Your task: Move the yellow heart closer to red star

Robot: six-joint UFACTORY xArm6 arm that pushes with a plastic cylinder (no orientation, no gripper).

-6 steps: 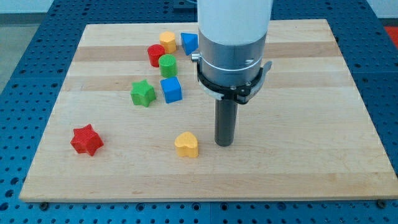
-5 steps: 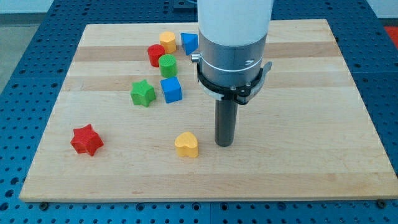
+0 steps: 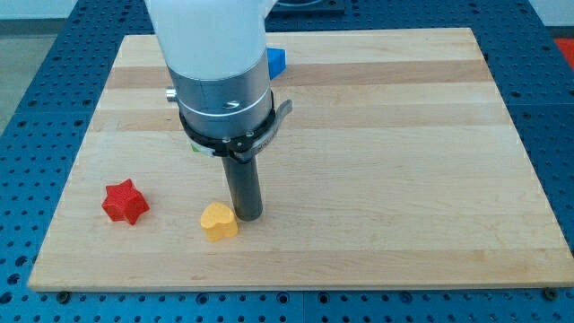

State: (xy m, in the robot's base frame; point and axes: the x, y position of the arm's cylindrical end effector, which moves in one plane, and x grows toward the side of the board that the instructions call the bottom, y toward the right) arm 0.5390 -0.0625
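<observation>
The yellow heart (image 3: 219, 221) lies on the wooden board (image 3: 404, 161) near the view's bottom, left of centre. The red star (image 3: 124, 202) lies to its left, about a hundred pixels away. My tip (image 3: 247, 216) rests on the board right against the heart's right side. The arm's body hides most of the blocks behind it at the view's top.
A blue block (image 3: 275, 61) shows partly at the view's top, right of the arm's white body. A sliver of a green block (image 3: 192, 145) shows under the arm's grey collar. The board lies on a blue perforated table (image 3: 36, 81).
My tip has moved to the view's left and slightly down. It has pushed the yellow heart left, closer to the red star. The arm now covers the cluster of blocks.
</observation>
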